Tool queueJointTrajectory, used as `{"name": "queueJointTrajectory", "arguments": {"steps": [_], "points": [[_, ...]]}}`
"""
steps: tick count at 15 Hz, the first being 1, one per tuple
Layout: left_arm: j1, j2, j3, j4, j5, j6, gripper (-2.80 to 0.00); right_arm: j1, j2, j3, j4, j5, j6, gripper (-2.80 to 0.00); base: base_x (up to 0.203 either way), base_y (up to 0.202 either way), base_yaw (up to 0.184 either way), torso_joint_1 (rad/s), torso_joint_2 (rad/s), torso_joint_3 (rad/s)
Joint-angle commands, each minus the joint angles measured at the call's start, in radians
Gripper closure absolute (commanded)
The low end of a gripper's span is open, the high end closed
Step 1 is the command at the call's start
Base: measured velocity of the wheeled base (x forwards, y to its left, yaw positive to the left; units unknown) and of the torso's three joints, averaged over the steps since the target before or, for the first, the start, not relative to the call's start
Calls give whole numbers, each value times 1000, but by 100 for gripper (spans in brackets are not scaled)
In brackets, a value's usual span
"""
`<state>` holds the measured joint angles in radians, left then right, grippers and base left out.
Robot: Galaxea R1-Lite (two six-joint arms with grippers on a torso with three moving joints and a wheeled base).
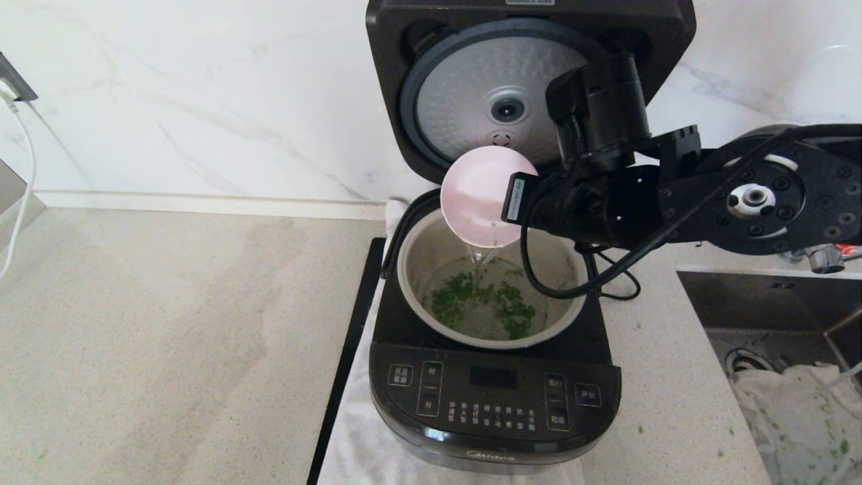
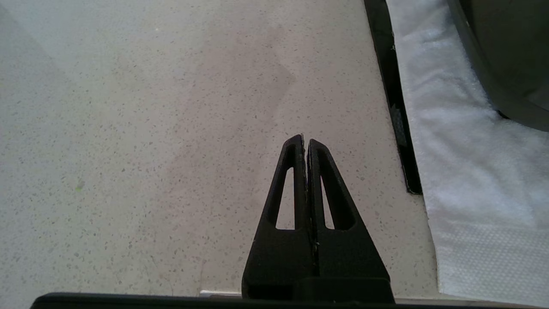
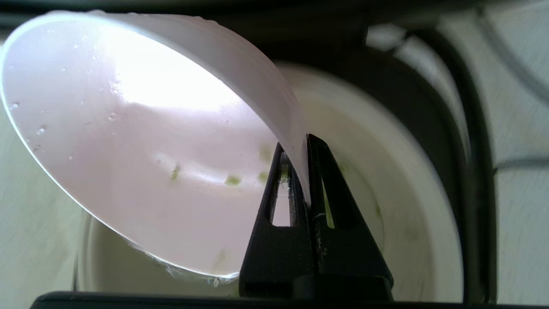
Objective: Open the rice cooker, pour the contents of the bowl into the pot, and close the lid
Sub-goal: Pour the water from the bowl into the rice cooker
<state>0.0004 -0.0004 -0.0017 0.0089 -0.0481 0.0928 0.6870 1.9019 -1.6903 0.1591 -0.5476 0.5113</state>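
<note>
The black rice cooker (image 1: 495, 397) stands with its lid (image 1: 498, 87) raised upright, silver underside facing me. My right gripper (image 3: 302, 141) is shut on the rim of the pink bowl (image 1: 481, 195), one finger inside and one outside. The bowl is tipped steeply over the back of the pot (image 1: 569, 316), and a thin stream of water runs from its lower lip. Chopped green contents (image 1: 481, 303) float in water in the pot. A few green bits cling inside the bowl (image 3: 128, 141). My left gripper (image 2: 305, 141) is shut and empty over bare counter, left of the cooker.
A white cloth (image 1: 353, 438) lies under the cooker, with a black strip (image 1: 347, 357) along its left side. A steel sink (image 1: 774, 323) holding a wet cloth (image 1: 794, 417) sits to the right. A white cable (image 1: 20, 175) hangs at the far left.
</note>
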Motion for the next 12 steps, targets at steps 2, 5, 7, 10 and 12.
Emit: {"name": "queueJointTrajectory", "arguments": {"steps": [2, 5, 7, 10, 12], "points": [[0, -1, 0, 0, 1, 1, 0, 4, -41, 189, -330, -57, -141, 0, 0, 0, 0, 0, 0, 0], [0, -1, 0, 0, 0, 1, 0, 5, -31, 329, -686, -106, -345, 0, 0, 0, 0, 0, 0, 0], [0, -1, 0, 0, -1, 1, 0, 5, 11, 393, -953, -127, -507, 0, 0, 0, 0, 0, 0, 0], [0, -1, 0, 0, 1, 1, 0, 15, 87, 453, -1309, -165, -732, 0, 0, 0, 0, 0, 0, 0], [1, -1, 0, 0, -1, 1, 0, 20, 137, 475, -1503, -170, -870, 0, 0, 0, 0, 0, 0, 0]]}}
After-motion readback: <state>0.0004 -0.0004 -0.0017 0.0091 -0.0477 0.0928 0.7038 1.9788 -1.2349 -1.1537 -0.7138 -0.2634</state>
